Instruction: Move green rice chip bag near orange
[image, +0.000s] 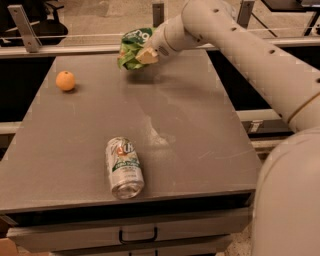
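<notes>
jaws closed on green rice chip bag (130, 49) — gripper (146, 55) at end of white arm (235, 45), over far end of grey counter (200, 125). orange (65, 80) — far left of counter, well apart from bag. green-and-white soda can (124, 167) lying on its side near front edge.

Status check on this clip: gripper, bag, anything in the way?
Gripper shut on green rice chip bag, held over the far side of the table. Orange far left, apart from bag. Soda can lies near front edge, off the path.
</notes>
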